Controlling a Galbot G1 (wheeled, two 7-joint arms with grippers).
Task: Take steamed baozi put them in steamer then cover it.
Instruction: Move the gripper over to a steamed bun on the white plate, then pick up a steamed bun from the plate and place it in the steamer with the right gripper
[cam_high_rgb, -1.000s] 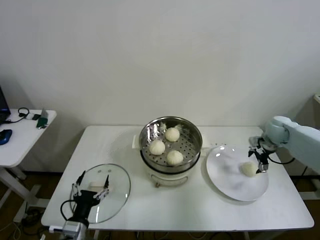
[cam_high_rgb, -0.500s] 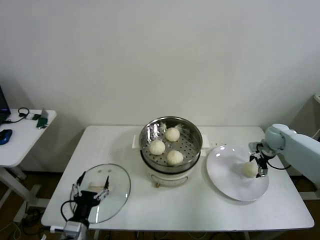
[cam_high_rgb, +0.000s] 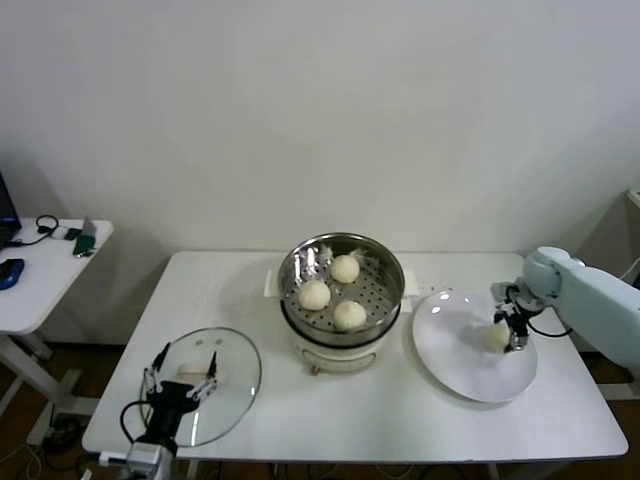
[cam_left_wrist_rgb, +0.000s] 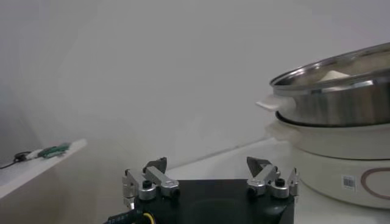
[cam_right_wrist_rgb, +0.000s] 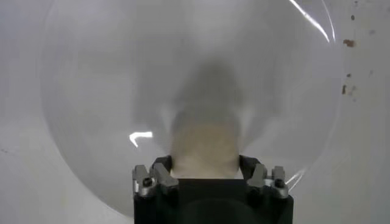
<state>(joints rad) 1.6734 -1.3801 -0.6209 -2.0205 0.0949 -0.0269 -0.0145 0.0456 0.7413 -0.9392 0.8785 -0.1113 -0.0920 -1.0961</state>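
The steamer (cam_high_rgb: 342, 290) stands in the middle of the counter (cam_high_rgb: 400, 420), and three buns (cam_high_rgb: 314, 294) lie inside it. To the right of the steamer, the right hand (cam_high_rgb: 508, 328) is closing around the fourth bun (cam_high_rgb: 497, 336) on the white plate (cam_high_rgb: 450, 350). In front and left of the steamer, the left hand (cam_high_rgb: 182, 372) is released above the glass lid (cam_high_rgb: 235, 375).

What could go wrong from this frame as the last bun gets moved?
The right tool straddles the last baozi on the plate; the soft bun may squash or slip. Three baozi already crowd the steamer, so placement could bump one. The left tool waits open over the cover.
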